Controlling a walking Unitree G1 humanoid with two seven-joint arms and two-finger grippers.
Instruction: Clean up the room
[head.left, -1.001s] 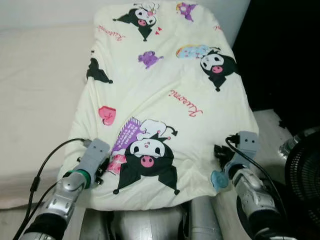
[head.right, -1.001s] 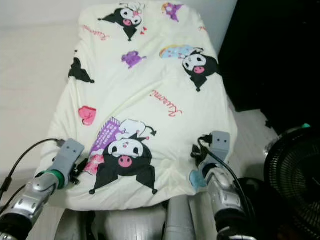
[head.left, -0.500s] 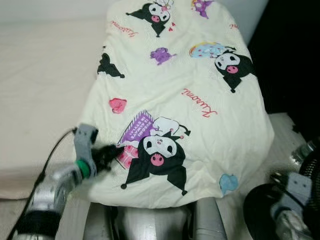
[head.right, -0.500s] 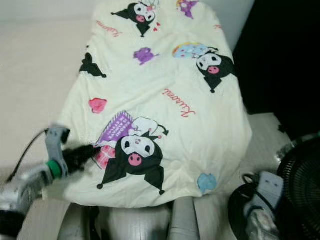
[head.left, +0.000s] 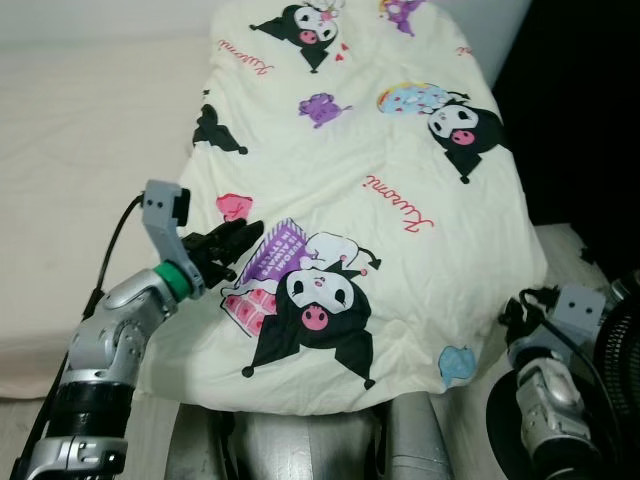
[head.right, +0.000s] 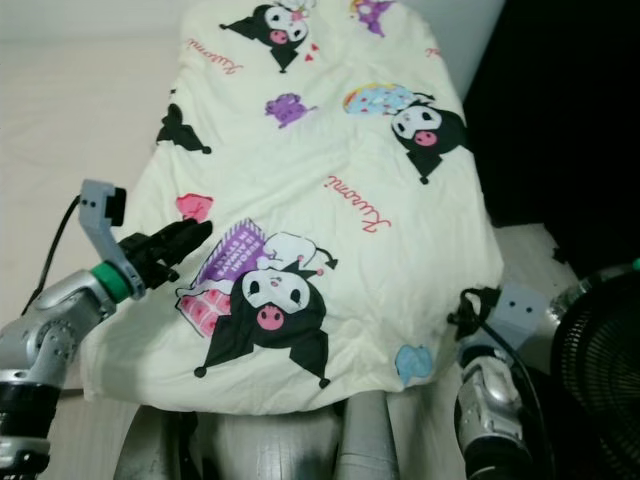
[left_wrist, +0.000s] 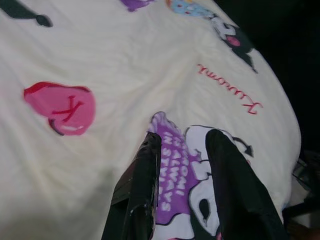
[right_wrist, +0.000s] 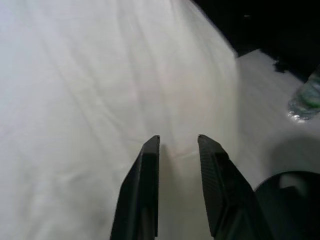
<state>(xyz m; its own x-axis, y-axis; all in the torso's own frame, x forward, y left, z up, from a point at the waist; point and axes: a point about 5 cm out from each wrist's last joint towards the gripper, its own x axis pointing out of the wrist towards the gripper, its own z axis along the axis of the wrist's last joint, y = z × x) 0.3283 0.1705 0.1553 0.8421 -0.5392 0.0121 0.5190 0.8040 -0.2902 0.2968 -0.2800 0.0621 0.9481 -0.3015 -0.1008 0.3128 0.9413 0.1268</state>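
We hold our left arm bent at the elbow and raised, its wrist cocked upward, the left pincer (head.left: 243, 236) reaching forward with its two black fingers (left_wrist: 142, 180) parted by a narrow gap. Our right arm sits low at our right side, the right pincer (right_wrist: 178, 142) pointing forward, fingers slightly apart.

Basket (head.left: 615, 380) cut off at edge

Soft matt cloth blanket (head.left: 380, 200), slightly creased, on a smooth matt sheet (head.left: 90, 150); glossy silver metal arms, 2 black plastic-looking grippers.
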